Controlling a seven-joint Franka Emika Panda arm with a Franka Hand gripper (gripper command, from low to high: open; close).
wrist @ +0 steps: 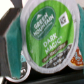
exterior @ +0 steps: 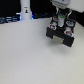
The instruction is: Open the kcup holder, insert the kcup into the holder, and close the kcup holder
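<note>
Gripper (exterior: 60,23) hanging over black kcup holder (exterior: 62,36) at the exterior view's upper right, on white table (exterior: 30,57). Jaws closed on a kcup. Wrist view filled by kcup (wrist: 49,34), green and dark lid, held between the teal finger pads, orange at the edge. White post (exterior: 25,10) well apart.
</note>
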